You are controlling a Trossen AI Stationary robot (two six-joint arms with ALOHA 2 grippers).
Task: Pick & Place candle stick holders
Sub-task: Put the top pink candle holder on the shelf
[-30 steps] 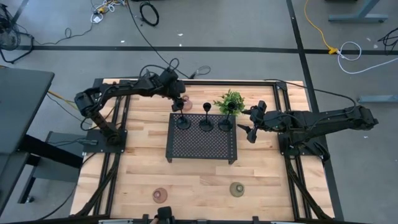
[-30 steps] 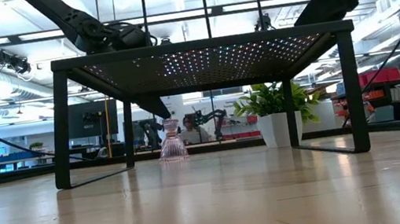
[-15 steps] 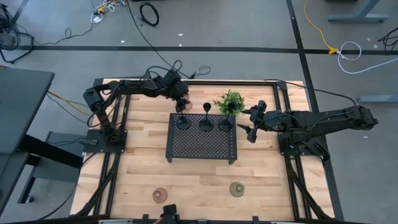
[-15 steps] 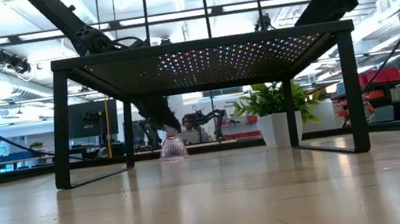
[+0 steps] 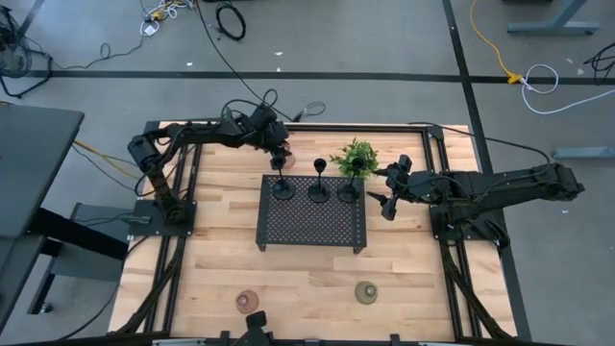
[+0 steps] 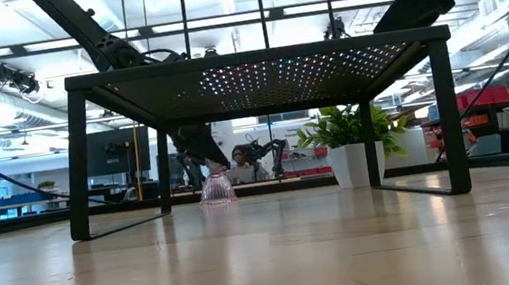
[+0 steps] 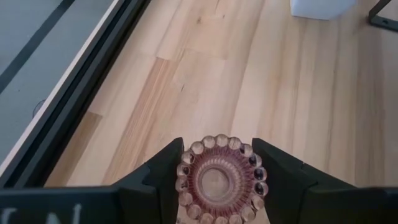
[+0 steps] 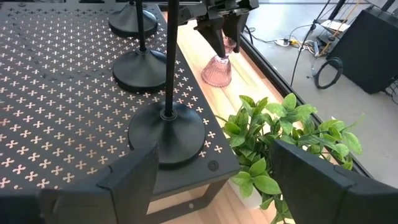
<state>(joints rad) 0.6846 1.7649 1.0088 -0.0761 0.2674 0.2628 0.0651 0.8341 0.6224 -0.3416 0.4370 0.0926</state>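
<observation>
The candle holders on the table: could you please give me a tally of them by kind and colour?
Slim black stemmed holders standing on the black tray: 3
Short pinkish holders: 2, one between the left gripper's fingers, one on the table's near edge
Short olive-green holder: 1
Total: 6

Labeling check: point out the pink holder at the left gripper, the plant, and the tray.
pink holder [image 7: 219, 182], left wrist view, centre cup
plant [image 5: 355, 156], high view, leaves
tray [image 5: 312, 226], high view, bare perforated top
</observation>
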